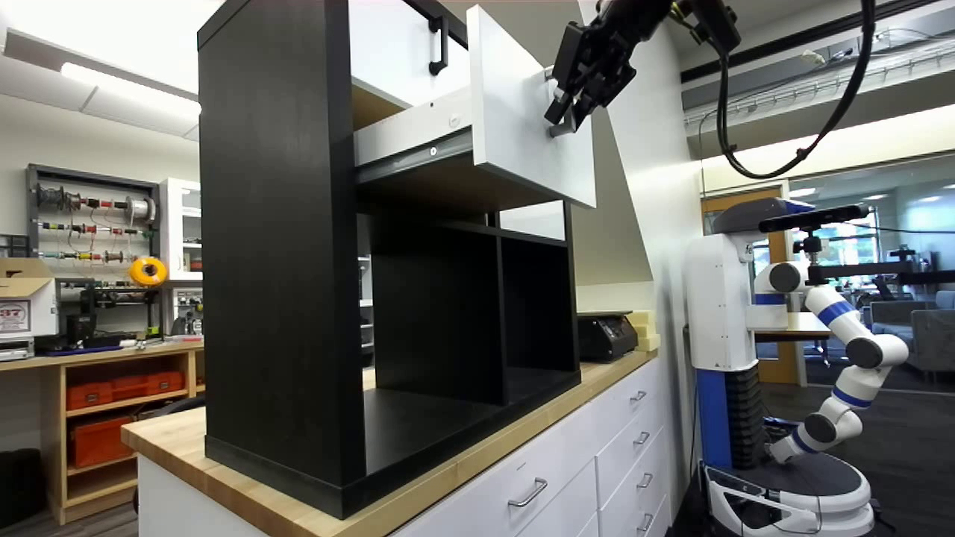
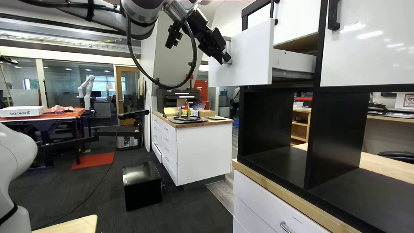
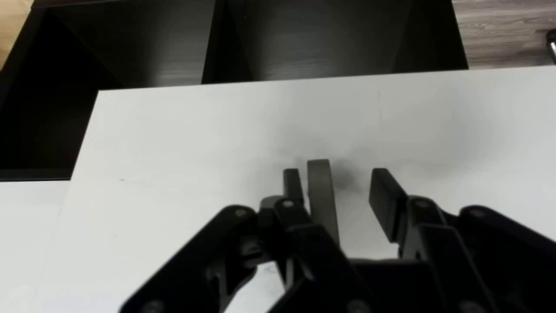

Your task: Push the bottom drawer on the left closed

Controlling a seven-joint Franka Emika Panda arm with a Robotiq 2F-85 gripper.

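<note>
A white drawer (image 1: 522,149) stands pulled out of the black cabinet (image 1: 276,224), its metal side rail showing. It also shows in an exterior view (image 2: 245,61) and fills much of the wrist view (image 3: 195,139). A grey bar handle (image 3: 321,191) is on its front; the handle also shows in both exterior views (image 1: 562,128) (image 2: 228,39). My gripper (image 3: 338,187) is open, with the handle between its fingers. The handle is close to the left finger, with a wider gap to the right finger. In both exterior views the gripper (image 1: 565,115) (image 2: 224,59) is at the drawer front.
White panels with black handles (image 1: 440,45) (image 2: 333,16) are above and beside the drawer. Open black compartments (image 1: 440,328) lie below it. The cabinet stands on a wooden counter (image 2: 258,178) with white drawers (image 1: 537,485). A black cable (image 1: 791,168) hangs from the arm.
</note>
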